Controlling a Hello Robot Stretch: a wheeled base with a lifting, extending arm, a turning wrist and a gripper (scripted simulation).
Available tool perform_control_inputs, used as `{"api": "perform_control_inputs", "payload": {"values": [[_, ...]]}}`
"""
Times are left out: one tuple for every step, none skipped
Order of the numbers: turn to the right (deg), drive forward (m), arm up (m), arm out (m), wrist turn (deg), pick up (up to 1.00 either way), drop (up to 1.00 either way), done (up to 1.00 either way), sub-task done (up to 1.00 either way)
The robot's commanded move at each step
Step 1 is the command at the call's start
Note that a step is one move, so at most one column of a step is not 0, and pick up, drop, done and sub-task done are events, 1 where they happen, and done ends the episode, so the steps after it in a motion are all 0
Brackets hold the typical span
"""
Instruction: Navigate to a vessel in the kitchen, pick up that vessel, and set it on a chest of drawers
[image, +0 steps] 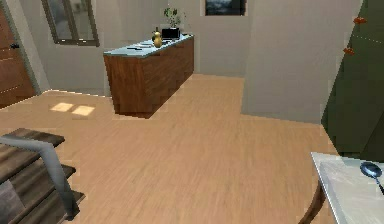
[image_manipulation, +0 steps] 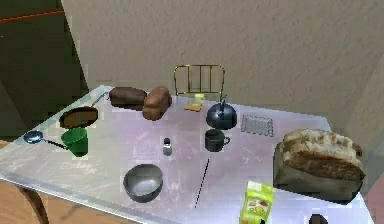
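Standing on the grey bench (image_manipulation: 110, 165) in the arm side view are several vessels. A grey metal bowl (image_manipulation: 143, 182) sits close to the picture's lower edge. A dark mug (image_manipulation: 214, 140) is near the bench's middle, with a dark blue kettle (image_manipulation: 221, 114) just behind it. A green cup (image_manipulation: 75, 141) stands toward the left, in front of a dark round pan (image_manipulation: 79, 116). A small shaker (image_manipulation: 167, 148) stands between the bowl and the mug.

How the end effector is set cannot be told, nor how any vessel lies relative to it.

A green packet (image_manipulation: 259, 202) at the lower right carries print that cannot be read. Beside it lies a large brown loaf (image_manipulation: 318, 165). Two smaller loaves (image_manipulation: 127, 96) lie side by side near the wall, left of a gold wire chair back.

In the forward view, a brown wooden cabinet (image: 150, 72) with a pale top stands well across the floor, and a gold vase (image: 157, 39) rests on it.
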Motion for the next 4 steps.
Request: {"api": "perform_control_inputs", "payload": {"values": [[0.0,0.00,0.50,0.00,0.0,0.00,0.00,0.00,0.00],[0.0,0.00,0.26,0.00,0.0,0.00,0.00,0.00,0.00],[0.0,0.00,0.00,0.50,0.0,0.00,0.00,0.00,0.00],[0.0,0.00,0.00,0.00,45.0,0.00,0.00,0.00,0.00]]}}
